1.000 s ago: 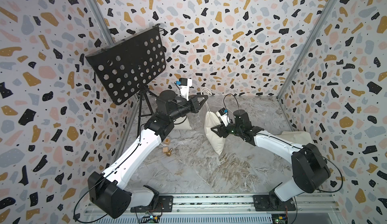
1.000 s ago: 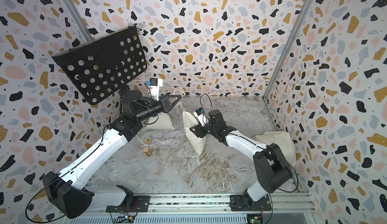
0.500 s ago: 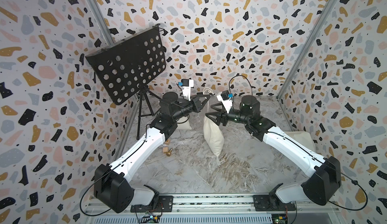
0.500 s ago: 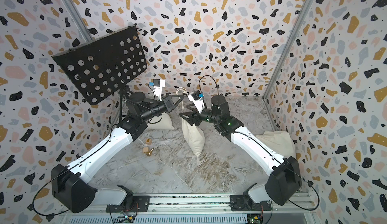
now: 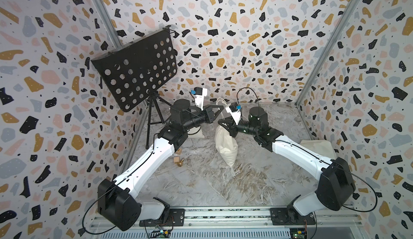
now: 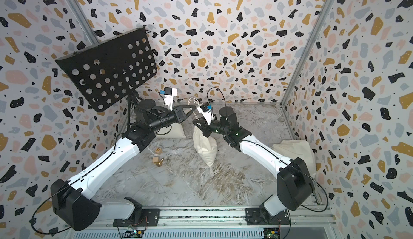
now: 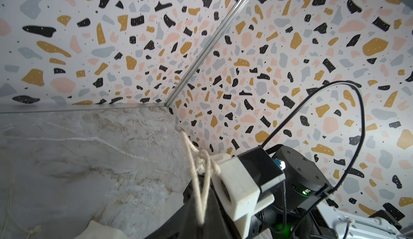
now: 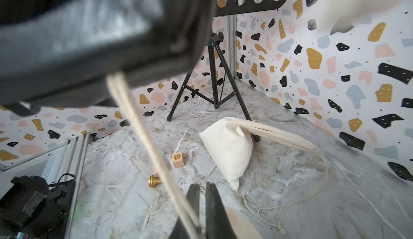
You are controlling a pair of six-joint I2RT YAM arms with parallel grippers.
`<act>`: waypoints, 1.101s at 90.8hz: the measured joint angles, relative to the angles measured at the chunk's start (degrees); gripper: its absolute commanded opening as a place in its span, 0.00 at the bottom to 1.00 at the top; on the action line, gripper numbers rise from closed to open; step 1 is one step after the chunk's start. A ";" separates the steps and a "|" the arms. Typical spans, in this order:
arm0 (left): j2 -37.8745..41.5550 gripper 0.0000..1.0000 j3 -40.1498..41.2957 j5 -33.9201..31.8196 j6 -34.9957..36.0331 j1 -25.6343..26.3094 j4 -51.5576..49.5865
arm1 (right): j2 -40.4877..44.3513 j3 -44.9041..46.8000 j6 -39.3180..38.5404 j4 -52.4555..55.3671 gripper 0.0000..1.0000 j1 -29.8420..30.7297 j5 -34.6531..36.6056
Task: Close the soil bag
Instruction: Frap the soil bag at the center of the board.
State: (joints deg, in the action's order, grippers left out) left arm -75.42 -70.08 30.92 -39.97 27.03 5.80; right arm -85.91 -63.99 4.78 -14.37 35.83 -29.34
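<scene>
The soil bag (image 5: 226, 144) (image 6: 205, 147) is a cream cloth sack standing upright mid-floor, its neck gathered. Its drawstring (image 7: 195, 182) (image 8: 143, 124) runs taut from the neck up to my left gripper (image 5: 222, 109) (image 6: 196, 107) (image 7: 201, 223), which is shut on it above the bag. My right gripper (image 5: 220, 122) (image 6: 194, 122) (image 8: 202, 187) sits just above the bag's neck. Its fingers stand almost together, and the cord runs in between them near their base.
A second cream bag (image 5: 196, 133) (image 8: 228, 146) lies at the back left with its cord loose on the floor. Another cream bag (image 5: 317, 147) rests by the right wall. A black music stand (image 5: 136, 74) stands at the left. Wooden blocks (image 6: 158, 150) and a gold piece (image 6: 159, 163) lie nearby.
My right gripper left the bag's side, rose open to the cord, then came down to the neck and closed. The left gripper stayed shut on the drawstring.
</scene>
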 measured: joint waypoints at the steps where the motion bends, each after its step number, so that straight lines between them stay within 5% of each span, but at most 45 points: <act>1: 0.17 0.00 -0.02 0.02 0.17 0.04 -0.81 | 0.09 0.46 -0.13 -0.39 0.08 -0.07 0.15; 37: 0.39 0.00 -9.35 -2.84 5.07 -0.74 -18.71 | -3.37 3.82 -3.30 -8.24 0.25 -0.50 4.17; 55: 1.75 0.00 -11.74 -2.84 6.21 -1.84 -16.94 | -7.06 8.02 -3.06 -2.01 0.33 -2.69 8.57; 83: 2.34 0.00 -1.70 -2.27 3.85 -1.97 -3.21 | -3.43 9.81 -2.62 8.87 0.67 -3.37 8.48; 89: 2.34 0.00 1.97 -2.27 2.84 -2.08 1.70 | -2.89 10.08 -2.58 10.58 0.65 -3.34 8.31; 100: 2.34 0.00 7.56 -2.51 1.79 -2.27 6.84 | -3.37 10.25 -1.95 11.41 0.37 -3.13 8.15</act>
State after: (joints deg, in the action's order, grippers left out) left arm -73.08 -62.52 28.40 -38.17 24.75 12.64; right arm -89.27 -53.74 2.83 -2.96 32.71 -21.19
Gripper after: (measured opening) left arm 0.043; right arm 0.495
